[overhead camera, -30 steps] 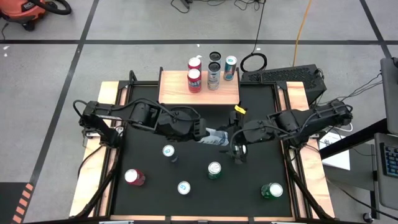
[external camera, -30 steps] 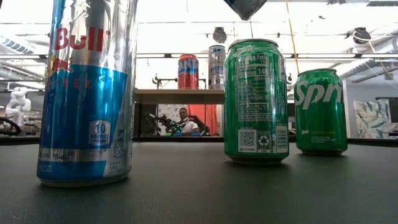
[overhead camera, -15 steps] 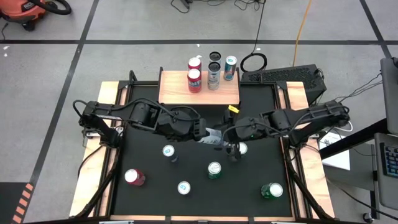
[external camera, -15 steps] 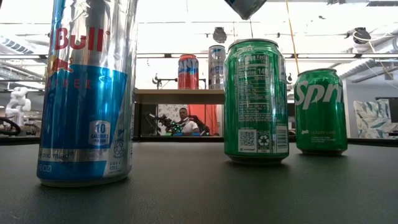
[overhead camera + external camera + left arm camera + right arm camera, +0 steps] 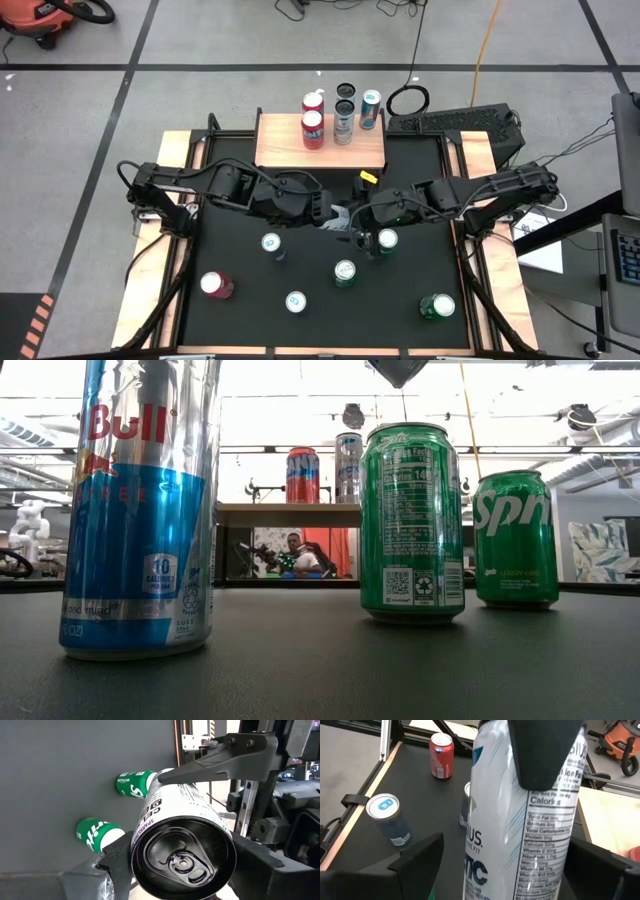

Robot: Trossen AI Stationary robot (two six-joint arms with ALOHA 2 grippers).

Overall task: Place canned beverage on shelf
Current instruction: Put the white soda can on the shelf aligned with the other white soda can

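Can (image 5: 182, 845): white, lying sideways above mid-counter (image 5: 230, 250), clamped in left pincer (image 5: 335, 215).
Right pincer (image 5: 362, 238): fingers spread wide around can, apparently not gripping.
Shelf (image 5: 280, 148): carries five cans.

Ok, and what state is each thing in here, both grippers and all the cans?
white can: unopened, lying sideways, held off the table
left gripper: shut on the white can
right gripper: open, fingers either side of the white can, not closed on it
shelf cans: upright
table cans: upright
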